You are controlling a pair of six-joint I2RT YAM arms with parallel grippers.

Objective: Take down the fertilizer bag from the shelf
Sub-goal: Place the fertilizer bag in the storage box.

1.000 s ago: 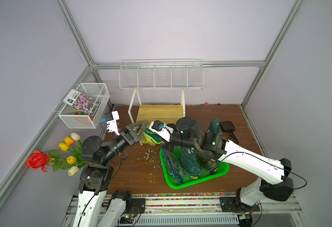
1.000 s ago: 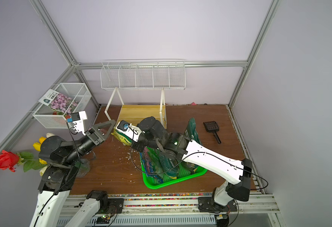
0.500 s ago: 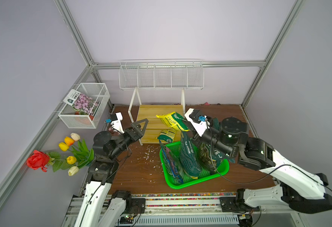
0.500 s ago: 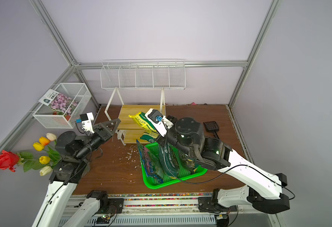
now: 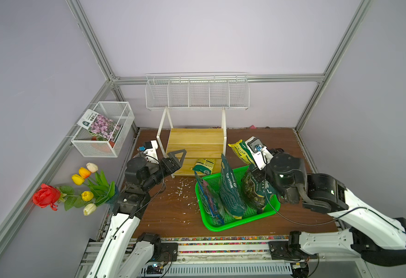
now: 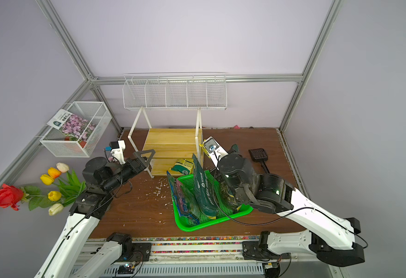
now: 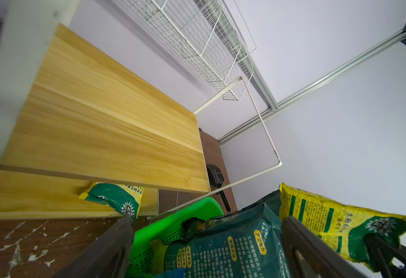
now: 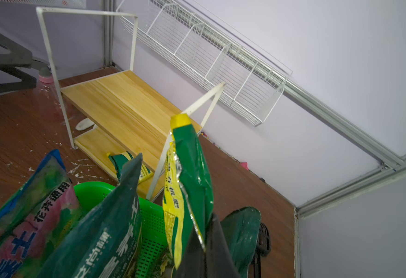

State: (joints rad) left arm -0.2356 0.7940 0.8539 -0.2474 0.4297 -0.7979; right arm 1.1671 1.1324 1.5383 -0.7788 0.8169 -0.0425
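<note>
The shelf (image 5: pixel 194 142) (image 6: pixel 170 142) (image 7: pixel 101 125) (image 8: pixel 125 103) stands at the back of the table, its top board bare. My right gripper (image 8: pixel 206 243) is shut on a yellow-and-green fertilizer bag (image 5: pixel 239 150) (image 7: pixel 329 216) (image 8: pixel 190 173). The bag hangs in the air just right of the shelf, over the green basket (image 5: pixel 233 221) (image 6: pixel 197 225). Another small yellow-green bag (image 5: pixel 204 166) (image 6: pixel 184 166) (image 7: pixel 115 197) lies on the shelf's lower board. My left gripper (image 5: pixel 176 157) (image 6: pixel 145 156) (image 7: pixel 206 223) is open and holds nothing, by the shelf's front left leg.
Several tall soil bags stand in the green basket. A white wire compartment rack (image 5: pixel 197 96) hangs on the back wall and a mesh box basket (image 5: pixel 103 130) on the left wall. Artificial flowers (image 5: pixel 77 190) stand left, a black scoop (image 6: pixel 257 155) back right, white crumbs (image 5: pixel 180 190) mid-table.
My right arm has swung from the shelf's front left to its right side, carrying the fertilizer bag up and over the basket. The left gripper stayed open near the shelf.
</note>
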